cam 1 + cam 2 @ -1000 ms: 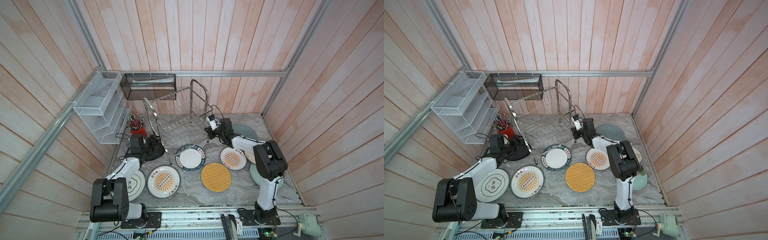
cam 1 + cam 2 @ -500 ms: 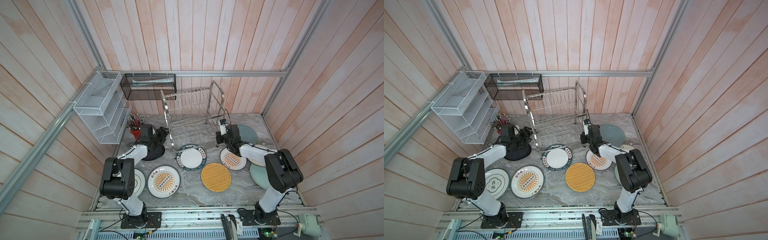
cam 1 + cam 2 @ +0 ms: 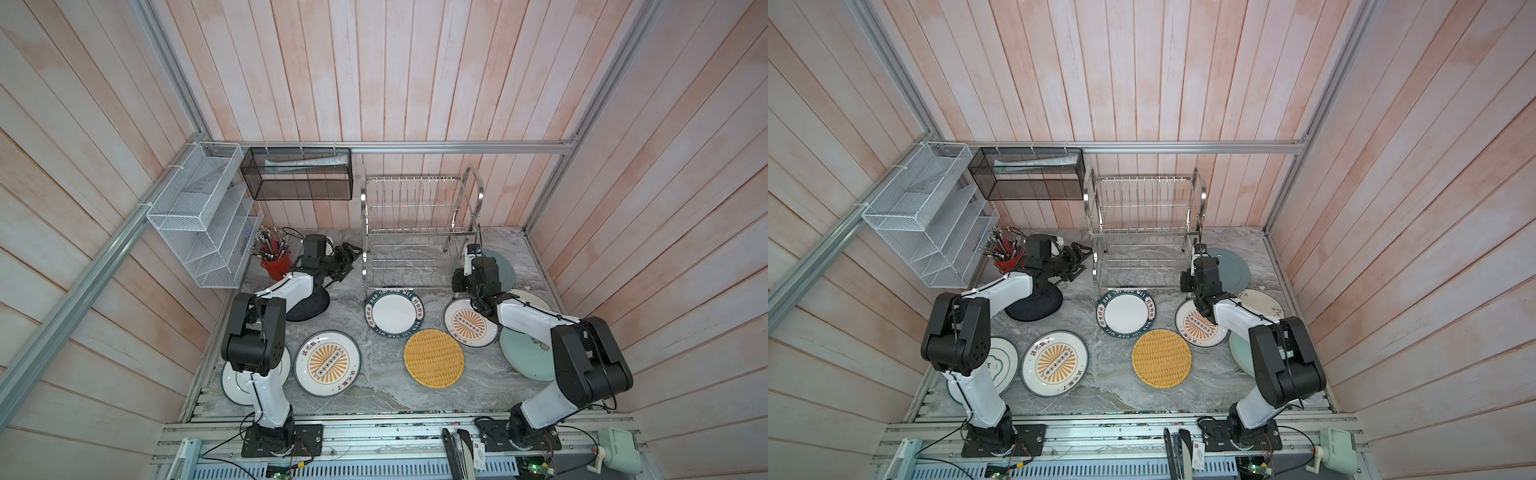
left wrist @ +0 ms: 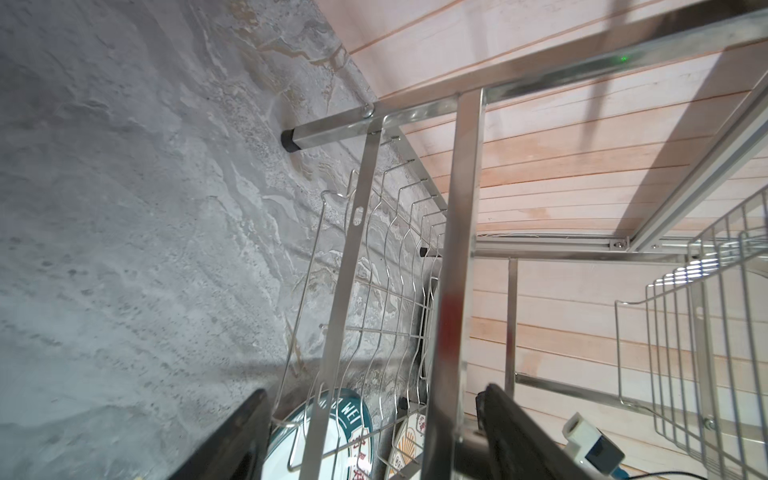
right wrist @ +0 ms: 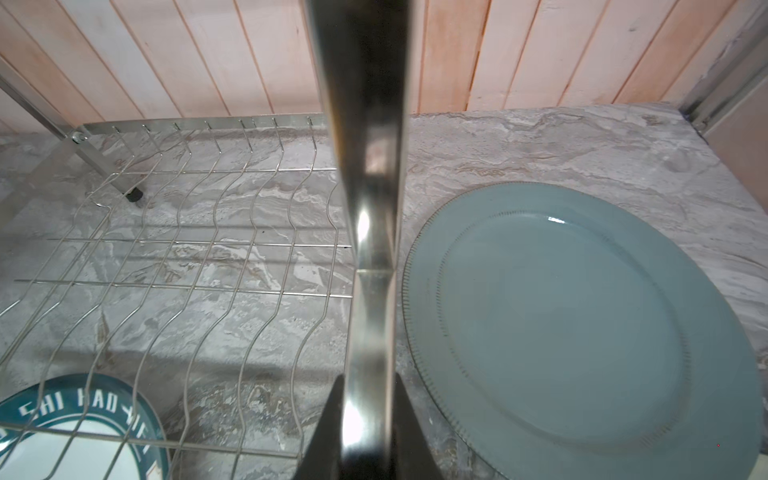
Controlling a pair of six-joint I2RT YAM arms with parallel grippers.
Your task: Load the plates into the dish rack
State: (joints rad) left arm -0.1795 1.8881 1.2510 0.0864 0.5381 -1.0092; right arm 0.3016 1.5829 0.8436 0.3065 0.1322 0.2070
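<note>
Empty dish rack (image 3: 419, 232) stands upright, its end tube (image 5: 365, 208) pinched in the right fingers (image 5: 322, 440), probably steadying it; the left fingers (image 4: 232, 436) gape wide astride the opposite post (image 4: 457, 249). Plates (image 3: 327, 361) lie flat on the worktop (image 3: 374, 386) near both.

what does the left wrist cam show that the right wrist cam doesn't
Only left wrist: the sunburst plate and the left gripper, open and straddling a dish rack post. Only right wrist: the grey-blue plate and the right gripper shut on a rack tube. Both: the rack's lower wire shelf and the lettered-rim plate.
</note>
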